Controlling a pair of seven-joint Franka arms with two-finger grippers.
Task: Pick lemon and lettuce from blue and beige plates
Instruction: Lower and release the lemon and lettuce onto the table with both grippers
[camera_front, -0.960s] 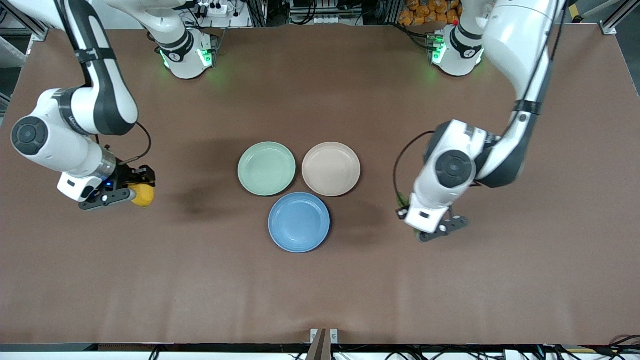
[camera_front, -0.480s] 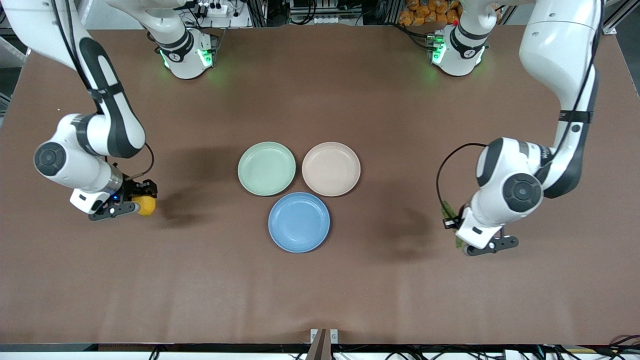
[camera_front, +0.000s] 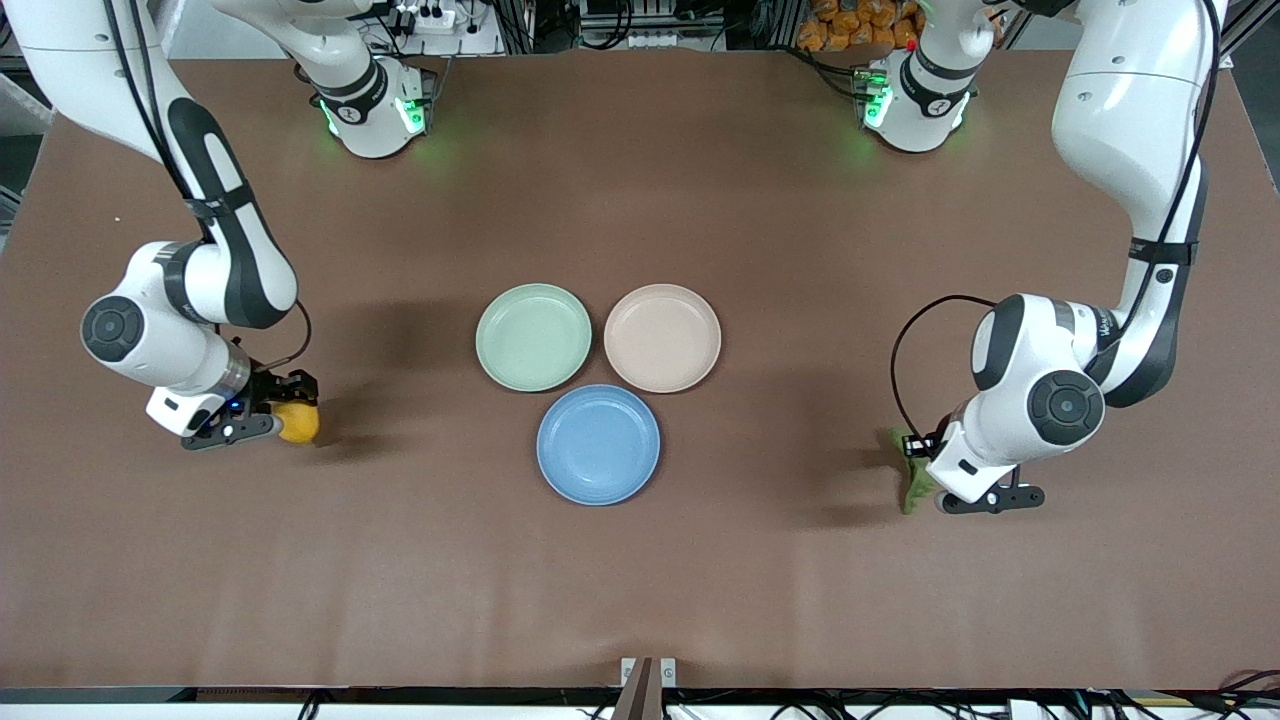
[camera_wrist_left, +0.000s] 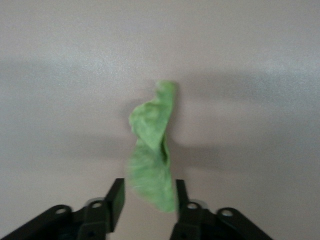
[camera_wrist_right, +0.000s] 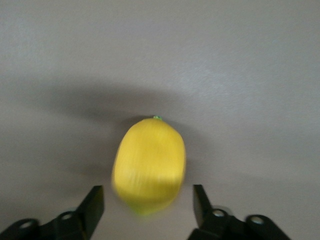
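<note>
Lemon (camera_wrist_right: 149, 165) between parted fingers (camera_wrist_right: 92, 205) of right gripper (camera_front: 262, 423), lower left of front frame, on table (camera_front: 640, 580). Lettuce (camera_wrist_left: 150, 165) between parting left gripper (camera_front: 985, 497) fingers (camera_wrist_left: 117, 196), lower right. Blue plate (camera_front: 598, 444) and beige plate (camera_front: 662, 337) central, bare.

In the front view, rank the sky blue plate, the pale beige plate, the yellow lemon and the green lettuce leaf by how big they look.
1. Sky blue plate and pale beige plate: they look alike, so no ranking between them.
2. Green lettuce leaf and yellow lemon: both far smaller and partly hidden by the left gripper and right gripper, so unsure.
</note>
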